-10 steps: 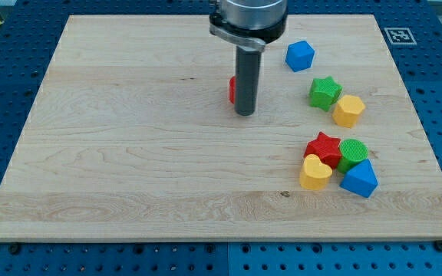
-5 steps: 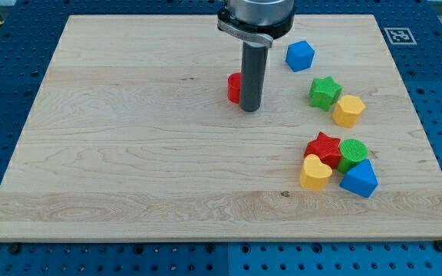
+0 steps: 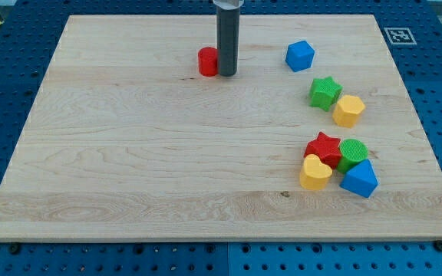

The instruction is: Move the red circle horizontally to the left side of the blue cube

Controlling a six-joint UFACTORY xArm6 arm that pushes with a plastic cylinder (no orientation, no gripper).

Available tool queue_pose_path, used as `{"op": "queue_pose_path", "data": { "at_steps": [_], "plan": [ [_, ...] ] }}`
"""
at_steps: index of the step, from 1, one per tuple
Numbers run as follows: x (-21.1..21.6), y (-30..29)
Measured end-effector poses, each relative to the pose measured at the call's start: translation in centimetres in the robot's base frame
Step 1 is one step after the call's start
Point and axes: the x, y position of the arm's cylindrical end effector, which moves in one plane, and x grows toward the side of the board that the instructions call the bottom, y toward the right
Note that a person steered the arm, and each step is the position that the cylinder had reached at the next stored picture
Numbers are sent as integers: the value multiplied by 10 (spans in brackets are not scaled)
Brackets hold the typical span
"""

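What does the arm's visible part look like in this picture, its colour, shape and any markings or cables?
Just the edge of a light grey mount and the rod below it show, the rod being a straight, dark grey cylinder entering from the view's top, ending in my tip. Its surface is plain and smooth, with no markings or cables visible. The rest of the arm is out of frame.

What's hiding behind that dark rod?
The red circle peeks out at the view's left of my tip, apparently touching it. Its right edge is covered by the rod, with only wooden board beyond.

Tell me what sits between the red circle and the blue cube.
In the camera view, only my tip stands between them, right beside the red circle on its right; from there to the blue cube is bare board.
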Motion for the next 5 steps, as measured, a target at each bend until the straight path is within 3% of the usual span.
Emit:
{"op": "queue_pose_path", "data": {
  "at_steps": [3, 4, 5],
  "plan": [
    [-29, -39],
    [-25, -27],
    [0, 22]
  ]
}}
